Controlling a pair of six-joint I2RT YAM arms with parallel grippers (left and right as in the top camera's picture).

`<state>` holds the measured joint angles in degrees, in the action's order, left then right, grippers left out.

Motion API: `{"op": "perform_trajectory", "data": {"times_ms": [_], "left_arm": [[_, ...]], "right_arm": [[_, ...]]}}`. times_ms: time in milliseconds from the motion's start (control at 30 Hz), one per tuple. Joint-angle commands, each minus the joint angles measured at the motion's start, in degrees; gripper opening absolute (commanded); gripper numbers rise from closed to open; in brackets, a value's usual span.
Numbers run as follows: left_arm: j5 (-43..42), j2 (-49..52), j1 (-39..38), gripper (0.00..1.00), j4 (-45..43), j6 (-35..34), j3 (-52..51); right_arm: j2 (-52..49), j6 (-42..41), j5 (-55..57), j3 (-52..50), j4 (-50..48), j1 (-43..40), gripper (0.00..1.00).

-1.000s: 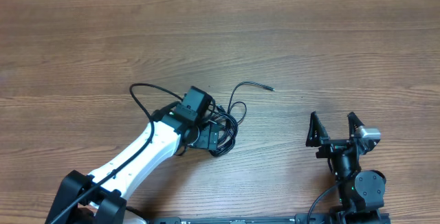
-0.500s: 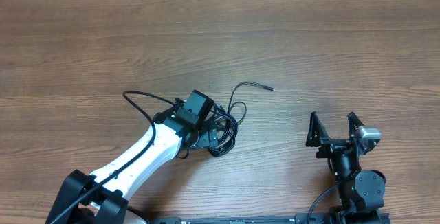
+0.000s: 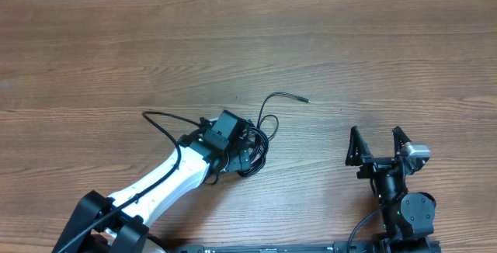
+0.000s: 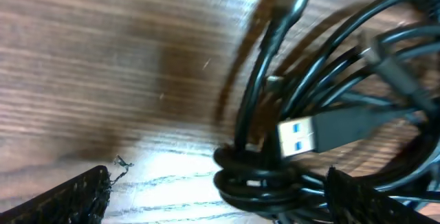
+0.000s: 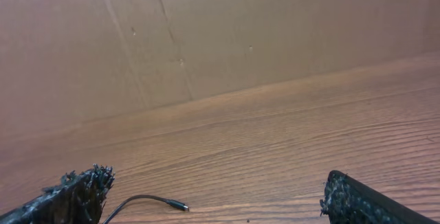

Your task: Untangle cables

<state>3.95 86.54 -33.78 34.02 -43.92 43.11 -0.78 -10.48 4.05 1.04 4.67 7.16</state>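
Observation:
The cables lie in a black tangle at mid-table, and one loose end curves out to the right. My left gripper is down on the tangle, mostly hidden under its wrist. In the left wrist view the left gripper is open. A tight coil of cable sits between its fingers, close to the right finger. A blue-tongued USB plug lies just above the coil. My right gripper stands open and empty well to the right. The right wrist view shows the right gripper and only the loose cable tip.
A thicker black wire loops off the left arm to the left of the tangle. Bare wooden tabletop stretches behind the cables. A brown cardboard wall stands at the table's far edge.
My left wrist has shifted slightly down and to the right over the tangle, and its looping wire moved with it. The right arm has not moved.

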Motion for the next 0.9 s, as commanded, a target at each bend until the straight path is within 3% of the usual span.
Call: {"op": "perform_trajectory", "data": {"times_ms": [0, 867], "left_arm": [[1.0, 0.4, -0.5, 1.00, -0.4, -2.6, -0.7], [2.6, 0.4, -0.3, 1.00, -2.8, -2.6, -0.8]], "right_arm": [[0.6, 0.3, 0.5, -0.6, -0.2, -0.1, 1.00], [0.6, 0.3, 0.5, -0.6, -0.2, -0.1, 1.00]]}}
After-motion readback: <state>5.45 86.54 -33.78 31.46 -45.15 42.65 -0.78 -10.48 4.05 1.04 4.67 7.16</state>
